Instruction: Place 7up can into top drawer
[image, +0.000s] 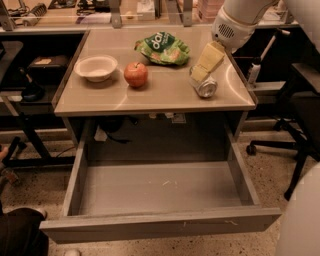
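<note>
One 7up can (206, 88), tilted on table (165, 92), under gripper (199, 75)

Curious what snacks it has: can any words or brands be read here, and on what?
Green snack bag: big white letters, not legible.
7up can, at the gripper on the table's right: label unreadable.
Bowl, apple, top drawer: no text.

7up can (205, 88) tilted under pincer (199, 76), behind pulled-out top drawer (160, 226).
</note>
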